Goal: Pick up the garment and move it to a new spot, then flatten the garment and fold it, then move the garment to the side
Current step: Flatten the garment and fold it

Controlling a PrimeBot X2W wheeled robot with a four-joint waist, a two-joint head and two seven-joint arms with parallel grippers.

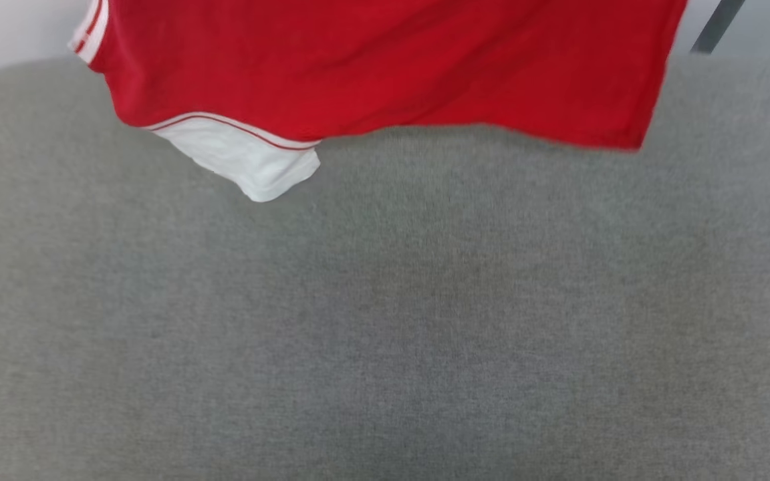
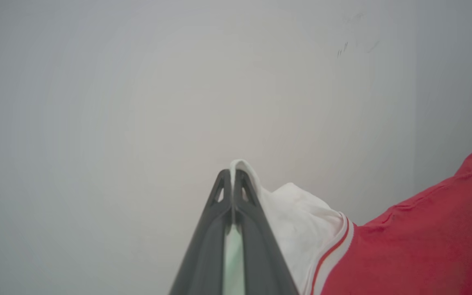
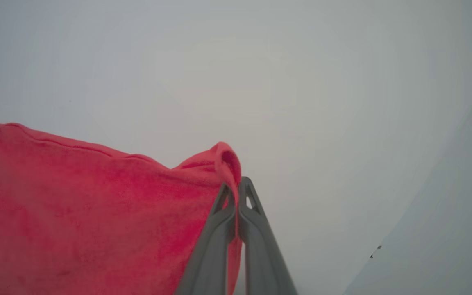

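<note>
Two pinches hold the red jersey-style T-shirt with white sleeves (image 1: 385, 67) clear of the grey woven cushion surface (image 1: 385, 334). In the head view it hangs across the 12 o'clock edge. The left gripper (image 2: 232, 174) is closed on a thin fold of white sleeve cloth that pokes out past its tips. The right gripper (image 3: 236, 184) is closed on a rolled edge of red cloth.

The likeliest failure, I judge, is at the left pinch. It bites only a small tip of sleeve, so a tug or the shirt's own weight could pull it free and drop that end. A second risk is the loose white sleeve with red piping (image 1: 251, 167) dangling at 11 o'clock. Lowered as it hangs, it could tuck under the body and leave a hidden crease. A dark slanted bar (image 1: 716, 27) stands at 1 o'clock, near the shirt's right end, where the cloth might snag.

The shirt's long axis runs from 9 to 3 o'clock between the grippers, its free edge hanging toward 6 o'clock. Whether collar or hem is uppermost I cannot tell.
</note>
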